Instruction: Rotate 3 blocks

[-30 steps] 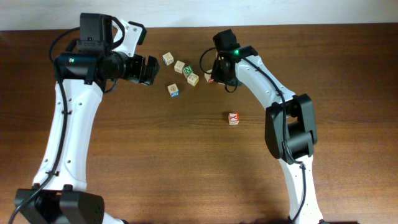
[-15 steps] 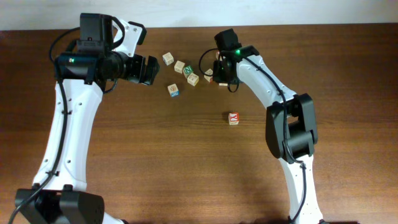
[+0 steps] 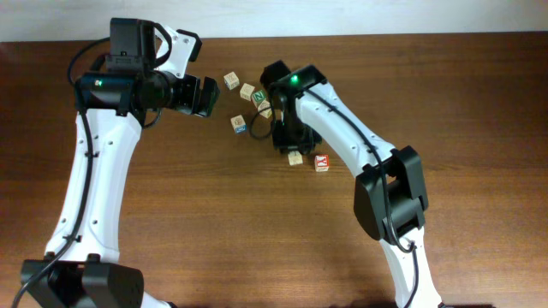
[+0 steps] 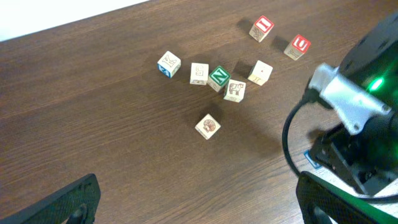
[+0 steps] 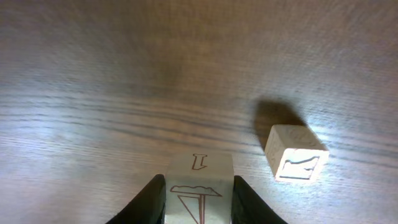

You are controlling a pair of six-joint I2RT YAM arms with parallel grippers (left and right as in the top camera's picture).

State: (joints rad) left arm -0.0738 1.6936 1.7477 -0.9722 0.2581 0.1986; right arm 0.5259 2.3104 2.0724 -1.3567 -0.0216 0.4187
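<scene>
Overhead: right gripper (image 3: 291, 147) stands over a pale block (image 3: 295, 157), just beside a red-faced block (image 3: 322, 162) on the table (image 3: 214, 222); left gripper (image 3: 210, 96) gapes, well apart from both
Left wrist: its fingers (image 4: 68, 202) spread wide, nothing between them
Right wrist: both fingers (image 5: 152, 199) press the pale block (image 5: 199, 183); another pale block (image 5: 296, 154) lies to its right

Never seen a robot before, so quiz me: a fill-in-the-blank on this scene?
1. The right gripper clamps a wooden ___.
2. The left gripper has its jaws ___.
3. The N cube is printed in ___.
Missing words: block; open; green.
</scene>
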